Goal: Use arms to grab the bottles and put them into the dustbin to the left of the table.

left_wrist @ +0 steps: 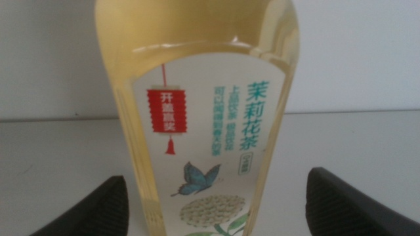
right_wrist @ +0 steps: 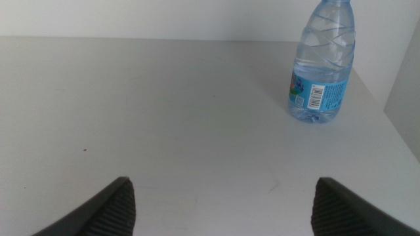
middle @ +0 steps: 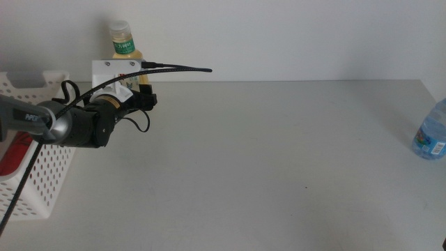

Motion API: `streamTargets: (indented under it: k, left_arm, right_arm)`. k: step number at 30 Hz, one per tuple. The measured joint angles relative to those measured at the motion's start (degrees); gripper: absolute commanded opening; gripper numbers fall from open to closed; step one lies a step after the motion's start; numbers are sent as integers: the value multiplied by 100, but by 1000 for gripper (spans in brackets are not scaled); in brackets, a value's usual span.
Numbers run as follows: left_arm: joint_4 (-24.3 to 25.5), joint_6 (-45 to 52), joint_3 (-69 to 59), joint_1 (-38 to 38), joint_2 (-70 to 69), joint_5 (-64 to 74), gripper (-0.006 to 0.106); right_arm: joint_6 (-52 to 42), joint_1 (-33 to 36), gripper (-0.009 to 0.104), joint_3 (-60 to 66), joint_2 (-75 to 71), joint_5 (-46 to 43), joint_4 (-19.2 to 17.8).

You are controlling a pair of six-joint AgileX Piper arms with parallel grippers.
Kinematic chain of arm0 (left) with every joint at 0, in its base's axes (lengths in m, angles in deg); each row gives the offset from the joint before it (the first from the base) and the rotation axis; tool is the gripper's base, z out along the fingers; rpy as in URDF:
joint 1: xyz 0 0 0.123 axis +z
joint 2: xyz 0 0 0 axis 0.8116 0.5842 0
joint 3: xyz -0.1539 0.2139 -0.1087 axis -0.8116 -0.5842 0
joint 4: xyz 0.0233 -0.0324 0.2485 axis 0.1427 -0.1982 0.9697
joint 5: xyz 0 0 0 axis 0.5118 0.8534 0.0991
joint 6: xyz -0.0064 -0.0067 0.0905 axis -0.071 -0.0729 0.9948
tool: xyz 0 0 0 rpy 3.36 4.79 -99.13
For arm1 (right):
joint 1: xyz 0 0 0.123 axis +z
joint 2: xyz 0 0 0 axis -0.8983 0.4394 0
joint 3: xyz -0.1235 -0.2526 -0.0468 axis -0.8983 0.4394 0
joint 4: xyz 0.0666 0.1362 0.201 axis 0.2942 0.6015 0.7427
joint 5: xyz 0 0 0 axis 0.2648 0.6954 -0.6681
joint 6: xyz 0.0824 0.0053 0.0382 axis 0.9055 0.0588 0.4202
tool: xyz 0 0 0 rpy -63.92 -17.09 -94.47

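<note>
Two bottles are left for us to bin: the jasmine tea bottle (left_wrist: pixel 197 118) and the water bottle (right_wrist: pixel 319 65).

We have the left gripper (middle: pixel 143 97) at the tea bottle, at the table's (middle: pixel 279 153) far left corner. Left wrist view: our jaws are spread wide, one tip on each side of the bottle's lower body, clear gaps both sides, no contact yet. The bottle sits between the jaws but nearer one tip than the other, so we judge the first jaw to touch may nudge it sideways unless we re-centre. It stands upright, label facing the wrist camera, which suits a side pinch on the body below the shoulder. The yellow tea fills it nearly to the neck, so expect some weight and a firm wall under the pinch.

The dustbin (middle: pixel 42 174) sits just beside that arm, on the table's left end; something red (middle: pixel 14 157) already lies inside, we can't tell what. Short carry from this grasp, which is likely why we take this bottle with the left arm.

Our right gripper (right_wrist: pixel 223 210) waits with jaws spread and nothing between them. The water bottle stands upright ahead of them and off to one side, well apart, near the table's right edge.

Step in hand, as we read it: close on the tea bottle, then lift.
</note>
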Motion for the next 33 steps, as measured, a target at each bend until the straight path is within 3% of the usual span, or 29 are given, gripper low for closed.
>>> streamTargets:
  k: [24,29,33]
  left_arm:
    - [-39,-51,1191,133,789,-76,89]
    - [-21,-533,1375,133,913,56,68]
    - [309,-441,1390,140,793,364,36]
  right_arm:
    - [0,0,94,0,0,0,0]
    - [0,0,94,0,0,0,0]
    - [0,0,94,0,0,0,0]
